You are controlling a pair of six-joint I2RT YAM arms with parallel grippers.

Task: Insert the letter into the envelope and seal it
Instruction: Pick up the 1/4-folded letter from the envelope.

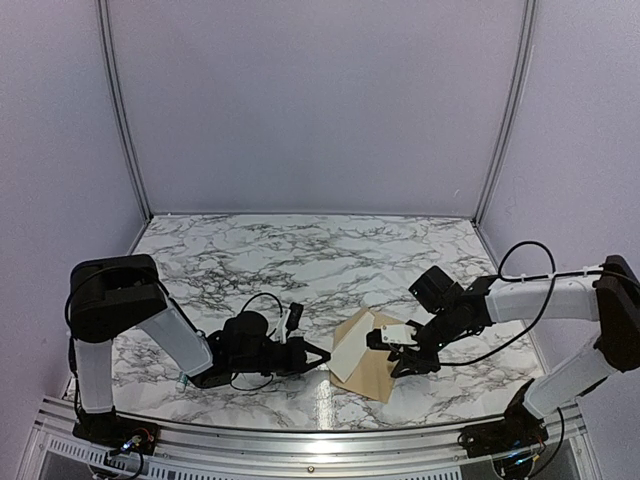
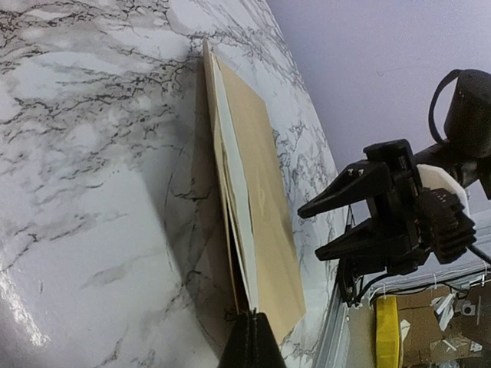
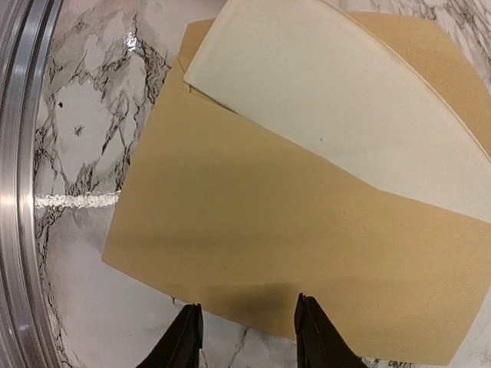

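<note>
Bare marble table [image 1: 300, 250] beyond envelope [image 1: 375, 380], left gripper [image 1: 320, 357] and right gripper [image 1: 385, 355] flanking it closely

Fixed view high and behind, looking down and forward, wrist views close and low, all sharing the envelope [image 1: 375, 380]

Left arm [image 1: 112, 292], right arm [image 1: 545, 298]: black joints [image 1: 440, 288], white link shells [image 1: 182, 342], looping black cables [image 1: 527, 242]. Right gripper [image 2: 309, 230]: black tapered fingers [image 2: 343, 188], white block [image 2: 441, 180] behind.
</note>
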